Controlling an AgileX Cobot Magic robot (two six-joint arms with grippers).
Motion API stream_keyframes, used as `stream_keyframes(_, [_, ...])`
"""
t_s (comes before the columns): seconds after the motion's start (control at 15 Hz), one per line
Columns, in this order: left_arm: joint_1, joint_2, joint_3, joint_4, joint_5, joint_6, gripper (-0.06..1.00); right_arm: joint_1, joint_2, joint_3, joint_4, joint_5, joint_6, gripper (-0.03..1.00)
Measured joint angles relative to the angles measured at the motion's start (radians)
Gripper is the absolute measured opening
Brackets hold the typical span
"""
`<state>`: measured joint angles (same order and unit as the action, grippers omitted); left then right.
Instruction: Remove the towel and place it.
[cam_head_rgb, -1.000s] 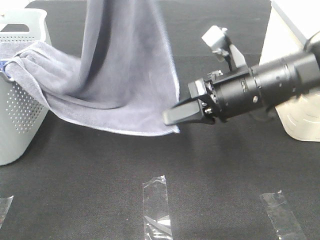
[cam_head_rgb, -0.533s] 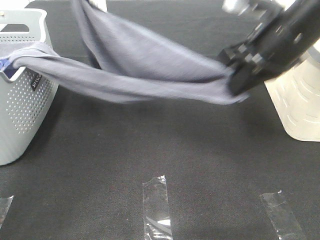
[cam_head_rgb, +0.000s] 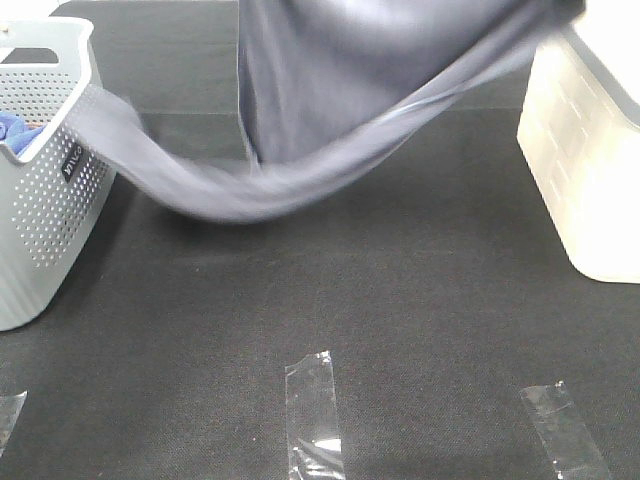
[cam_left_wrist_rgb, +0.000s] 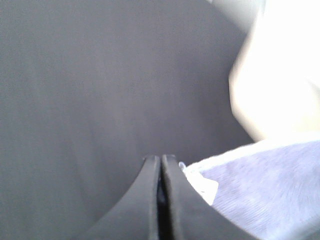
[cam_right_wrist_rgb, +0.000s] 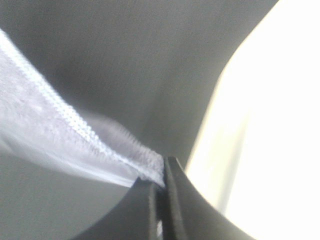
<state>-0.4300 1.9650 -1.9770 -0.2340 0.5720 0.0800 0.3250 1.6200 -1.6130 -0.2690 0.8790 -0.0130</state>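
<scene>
Two ends of the towel (cam_head_rgb: 320, 100) are lifted out past the top of the high view, so neither gripper shows there. The grey-lavender cloth is blurred. One broad sheet of it hangs down from the top edge near the middle, and a long band runs up toward the top right corner, above the cream bin (cam_head_rgb: 590, 180). From the low point of the sag, another band climbs left to the rim of the grey basket (cam_head_rgb: 50, 230), where the towel's far end rests on the edge. A bright blue cloth (cam_head_rgb: 15, 130) sits inside that basket. The sag hangs low over the black table (cam_head_rgb: 420, 330); whether it touches the surface is hard to tell through the blur.

The left gripper (cam_left_wrist_rgb: 161, 162) has its jaws pressed together with only a hairline between them. The towel's corner, with a small white tag (cam_left_wrist_rgb: 207, 190), comes out along one finger, with the pale bin behind. The right gripper (cam_right_wrist_rgb: 164, 167) is also clamped narrow, and the towel's stitched hem runs straight into the tips of its jaws, held there. The pale bin fills the background on one side of it.

Three strips of clear tape (cam_head_rgb: 312, 410) lie flat on the table near the front edge, well apart from each other and from the towel.
</scene>
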Motion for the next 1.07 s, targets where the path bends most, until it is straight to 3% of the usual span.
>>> stream_keyframes(0.33, [0.078, 0.0, -0.001, 0.021, -0.516, 0.029, 0.0, 0.0, 0.125, -0.268, -0.107, -0.393, 0.0, 0.0])
stream_keyframes(0.4, [0.105, -0.002, -0.048, 0.018, -0.641, 0.02, 0.0, 0.006, 0.146, -0.374, -0.106, -0.521, 0.0, 0.0])
stream_keyframes(0.53, [0.109, -0.014, -0.139, 0.048, -0.651, 0.023, 0.0, 0.014, 0.147, -0.483, -0.094, -0.565, 0.0, 0.0])
stream_keyframes(0.67, [0.107, -0.027, -0.189, 0.111, -0.588, 0.042, 0.0, 0.014, 0.144, -0.512, -0.074, -0.492, 0.0, 0.0])
stream_keyframes(0.73, [0.106, -0.027, -0.191, 0.133, -0.512, 0.045, 0.0, 0.014, 0.147, -0.513, -0.059, -0.394, 0.0, 0.0])
stream_keyframes(0.93, [0.106, -0.003, -0.192, 0.128, -0.083, 0.046, 0.0, 0.014, 0.188, -0.513, 0.006, -0.05, 0.0, 0.0])
stream_keyframes(1.07, [0.106, 0.023, -0.192, 0.091, 0.14, 0.046, 0.0, 0.014, 0.227, -0.513, 0.024, 0.151, 0.0, 0.0])
